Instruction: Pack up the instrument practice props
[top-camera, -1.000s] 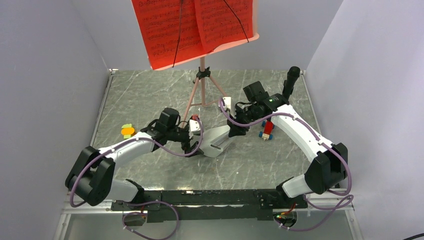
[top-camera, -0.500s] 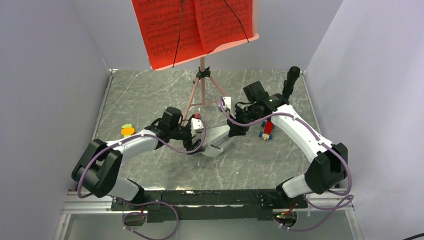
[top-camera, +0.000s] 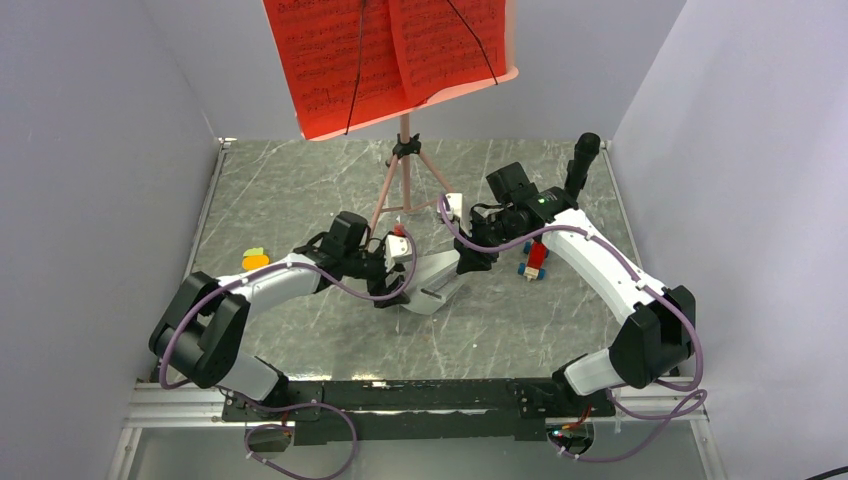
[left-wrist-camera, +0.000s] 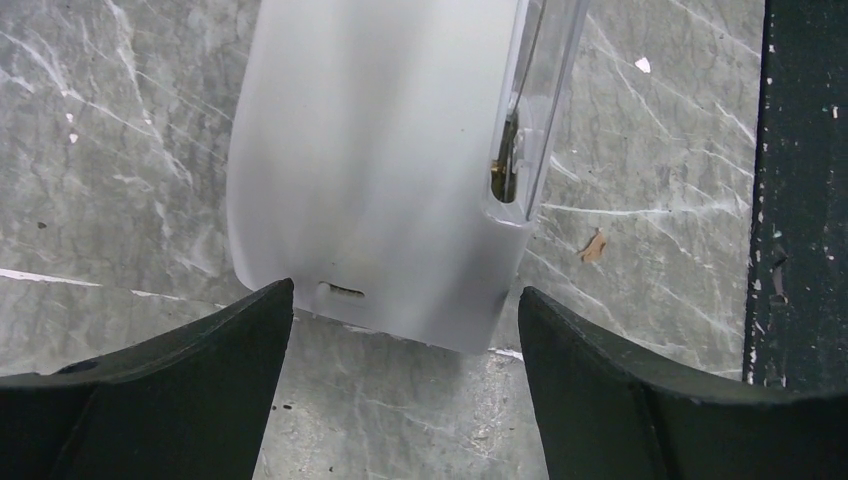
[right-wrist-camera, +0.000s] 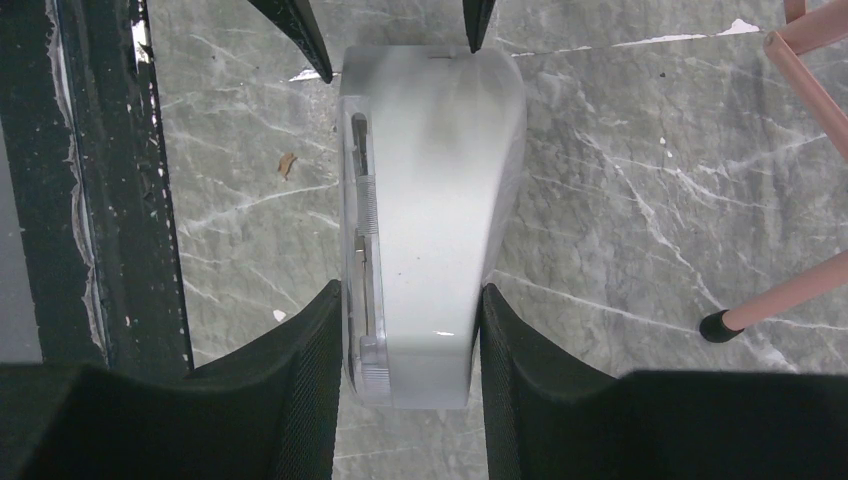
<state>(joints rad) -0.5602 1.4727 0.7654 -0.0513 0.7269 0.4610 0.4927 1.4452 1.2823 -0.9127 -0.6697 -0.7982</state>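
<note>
The white wedge-shaped metronome (top-camera: 435, 281) is held tilted over mid-table. My right gripper (top-camera: 470, 262) is shut on its narrow end, fingers pressed on both sides in the right wrist view (right-wrist-camera: 410, 292), where the metronome (right-wrist-camera: 430, 190) runs away from me. My left gripper (top-camera: 396, 290) is open at the wide base end; in the left wrist view (left-wrist-camera: 405, 302) its fingertips flank the base of the metronome (left-wrist-camera: 380, 170) without touching. The pink music stand (top-camera: 404, 170) stands behind on tripod legs, carrying red sheet-music pages (top-camera: 385, 50).
Small multicoloured toy blocks (top-camera: 535, 260) lie under my right arm, and an orange and green toy (top-camera: 255, 260) lies at the left. A pink stand leg (right-wrist-camera: 800, 290) with a black foot is behind the metronome. A black rail (left-wrist-camera: 800, 200) runs along the near edge.
My left arm has lowered its open gripper slightly at the metronome's wide end. The right arm and the metronome have not moved.
</note>
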